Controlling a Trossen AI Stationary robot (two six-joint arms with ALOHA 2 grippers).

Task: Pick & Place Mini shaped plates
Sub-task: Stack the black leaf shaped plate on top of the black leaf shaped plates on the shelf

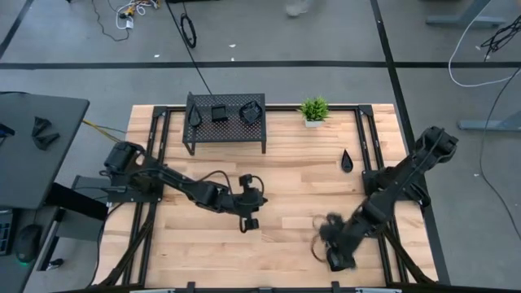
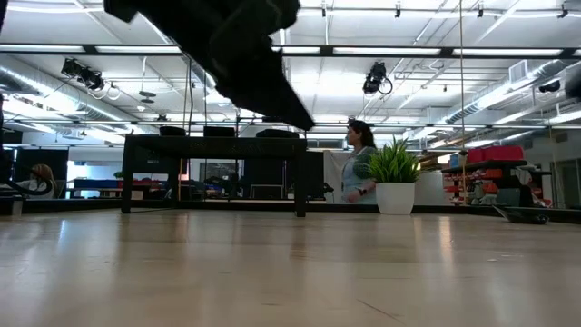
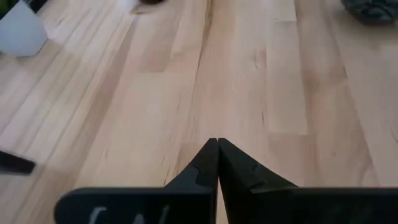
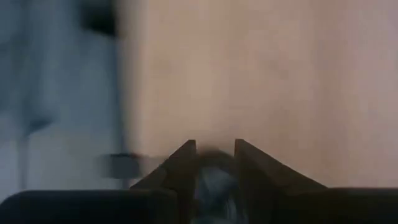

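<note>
High view is showing a glossy teardrop plate (image 1: pixel 347 161) lying on the worktop (image 1: pixel 293 195); likely light, slippery, best pinched at its rim. Left hand (image 1: pixel 250 221) is closed empty; right hand (image 1: pixel 335 259) is parted.

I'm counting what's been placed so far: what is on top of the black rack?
The high view shows three small black plates on the rack: a teardrop one, a square one and a leaf-shaped one. Anything under the rack is hidden.

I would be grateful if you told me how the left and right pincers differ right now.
The left pincer is shut, with nothing between its fingers; the right pincer stands open. The left pincer hovers near the table's middle; the right pincer sits near the table's front right edge. Both are dark and two-fingered.
</note>
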